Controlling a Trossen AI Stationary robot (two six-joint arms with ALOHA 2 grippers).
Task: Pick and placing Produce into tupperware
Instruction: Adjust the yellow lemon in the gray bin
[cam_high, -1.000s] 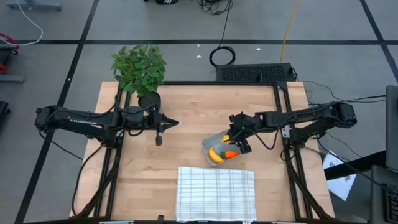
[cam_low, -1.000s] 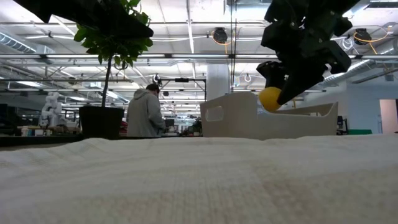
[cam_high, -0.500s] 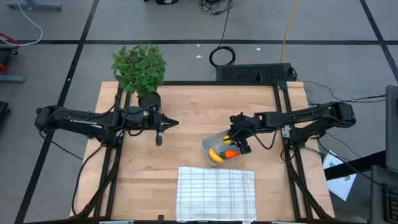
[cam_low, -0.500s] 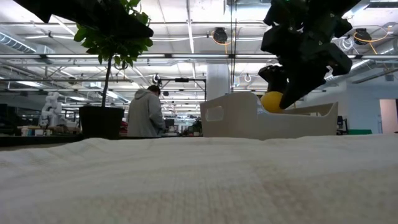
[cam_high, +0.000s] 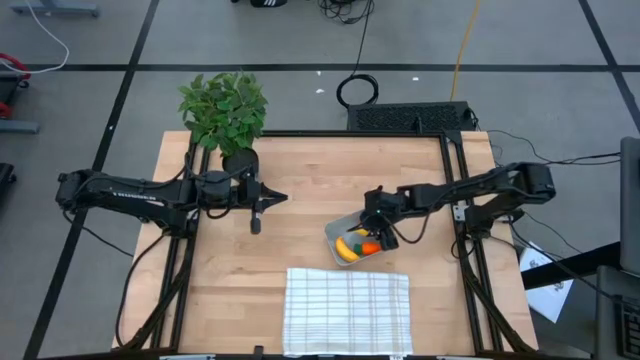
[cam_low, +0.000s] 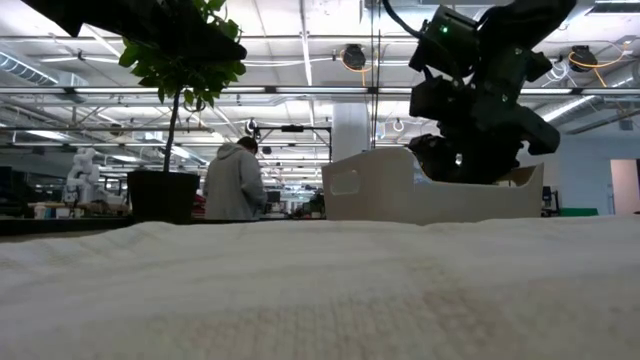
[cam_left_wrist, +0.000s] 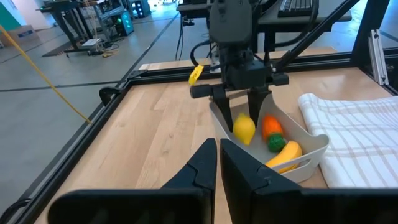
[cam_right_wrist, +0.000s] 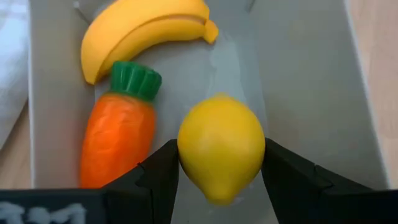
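Right gripper (cam_right_wrist: 219, 167) is down inside the tub (cam_high: 337, 232), right of centre in the overhead shot, fingers clamped on the lemon (cam_right_wrist: 221, 147) — low enough to let go beside the carrot (cam_right_wrist: 118, 137) and banana (cam_right_wrist: 146, 30). Left gripper (cam_high: 256, 222), shut and empty, waits left of centre. Checked cloth (cam_high: 347, 310) sits below the tub — nothing's blocking.

grey floor (cam_high: 100, 30), ceiling lights (cam_low: 300, 30), person (cam_low: 233, 182)

Right end effector (cam_left_wrist: 248, 107) is filling the tupperware (cam_high: 343, 229), banana (cam_right_wrist: 146, 29) and carrot (cam_right_wrist: 120, 132) crowding its inside. Cloth (cam_high: 347, 310) is lying just beside it. Left end effector (cam_high: 256, 226) and plant (cam_high: 225, 112) are sitting close together.
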